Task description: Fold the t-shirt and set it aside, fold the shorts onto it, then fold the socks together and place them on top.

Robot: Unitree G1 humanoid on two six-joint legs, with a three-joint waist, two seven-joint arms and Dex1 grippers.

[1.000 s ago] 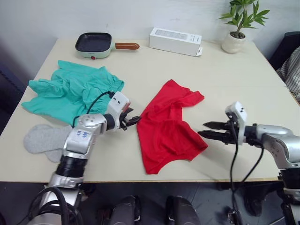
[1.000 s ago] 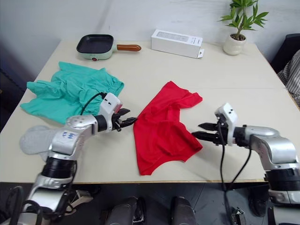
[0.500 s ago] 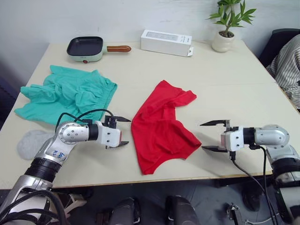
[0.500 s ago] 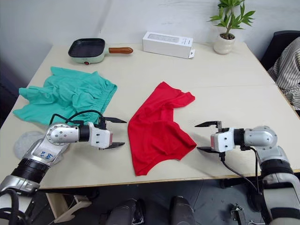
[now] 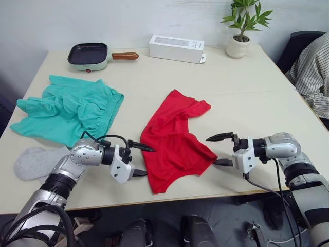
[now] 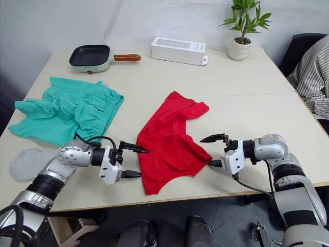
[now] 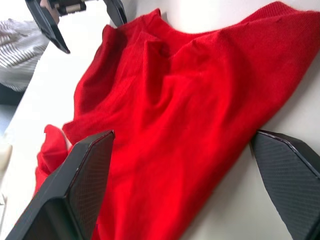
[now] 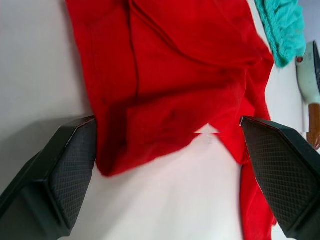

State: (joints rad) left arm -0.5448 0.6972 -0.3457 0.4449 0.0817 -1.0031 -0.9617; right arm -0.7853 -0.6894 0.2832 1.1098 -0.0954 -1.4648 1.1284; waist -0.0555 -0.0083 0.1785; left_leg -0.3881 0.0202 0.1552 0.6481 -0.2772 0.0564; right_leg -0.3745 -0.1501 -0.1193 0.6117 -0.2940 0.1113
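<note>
The left pincer (image 7: 185, 185), fingers spread wide, faces the rumpled red t-shirt (image 7: 165, 115).

Red t-shirt (image 5: 175, 136) — teal shorts (image 5: 69, 108) — light grey socks (image 5: 36, 160).

No legible text, label or number anywhere — markings on the white box (image 5: 176, 48) are too faint to read.

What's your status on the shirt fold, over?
Left gripper open at the t-shirt's left edge. Right gripper open at its right edge. T-shirt crumpled, unfolded, flat on the table. Nothing in the way.
</note>
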